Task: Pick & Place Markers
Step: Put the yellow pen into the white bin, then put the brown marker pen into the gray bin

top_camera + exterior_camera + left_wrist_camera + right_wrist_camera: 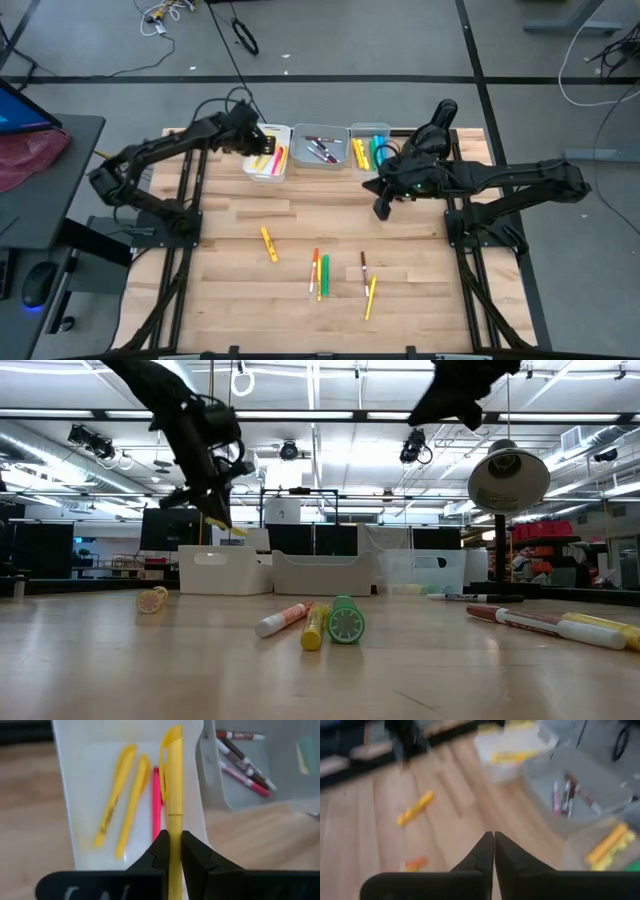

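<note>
1. Yellow is the colour of the marker (173, 795) that the left gripper (170, 851) pinches between its two dark fingers, above the white bin (268, 152) at the left end of the row of bins.
2. Inside that white bin lie two more yellow markers (122, 800) and a pink one (156, 805), side by side.
3. The middle bin (320, 147) holds several dark and red-and-white pens; the clear bin (368, 148) on the right holds yellow, green and blue ones.
4. The right gripper (493, 851) hangs over the wooden table (230, 290) in front of the clear bin, its fingers pressed together with nothing between them.
5. Loose on the table in front of the bins: a yellow marker lying alone (269, 244) to the left; an orange, a yellow and a green one (324, 274) close together in the middle; a dark-and-white pen (363, 266) and another yellow pen (371, 296) just to their right.
</note>
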Motion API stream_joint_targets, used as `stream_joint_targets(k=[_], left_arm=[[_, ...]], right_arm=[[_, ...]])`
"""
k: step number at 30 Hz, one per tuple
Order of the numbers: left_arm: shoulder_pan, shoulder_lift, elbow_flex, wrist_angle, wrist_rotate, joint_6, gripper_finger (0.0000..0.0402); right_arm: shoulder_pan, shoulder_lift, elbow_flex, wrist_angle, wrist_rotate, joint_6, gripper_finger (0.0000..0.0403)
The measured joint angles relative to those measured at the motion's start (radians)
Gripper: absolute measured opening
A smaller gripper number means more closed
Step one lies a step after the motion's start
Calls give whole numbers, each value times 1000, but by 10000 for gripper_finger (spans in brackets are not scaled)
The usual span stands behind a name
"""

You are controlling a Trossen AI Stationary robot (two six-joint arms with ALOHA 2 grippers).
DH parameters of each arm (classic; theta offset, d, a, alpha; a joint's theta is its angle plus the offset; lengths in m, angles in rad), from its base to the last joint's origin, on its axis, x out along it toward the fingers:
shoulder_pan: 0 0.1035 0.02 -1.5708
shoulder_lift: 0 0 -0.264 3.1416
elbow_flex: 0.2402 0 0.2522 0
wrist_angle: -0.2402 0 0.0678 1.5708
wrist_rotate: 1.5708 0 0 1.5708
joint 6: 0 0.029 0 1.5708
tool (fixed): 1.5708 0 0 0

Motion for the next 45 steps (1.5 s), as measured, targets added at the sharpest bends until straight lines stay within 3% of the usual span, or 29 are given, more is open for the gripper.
stream_joint_targets(k=[6,18,30,34,40,45], left_arm=[[22,124,2,89,3,114,27],[22,266,1,84,-3,176,46],[22,266,1,83,12,222,124],[23,257,1,80,60,221,151],[14,174,53,50,97,205,171],[-17,72,115,29,89,164,171]], right_arm=[[-15,8,0,113,101,1,18],[-64,17,0,150,102,175,18],[-78,17,0,150,102,265,18],[-75,17,0,139,101,263,18],[-75,17,0,48,79,259,18],[-75,17,0,-42,-15,198,18]])
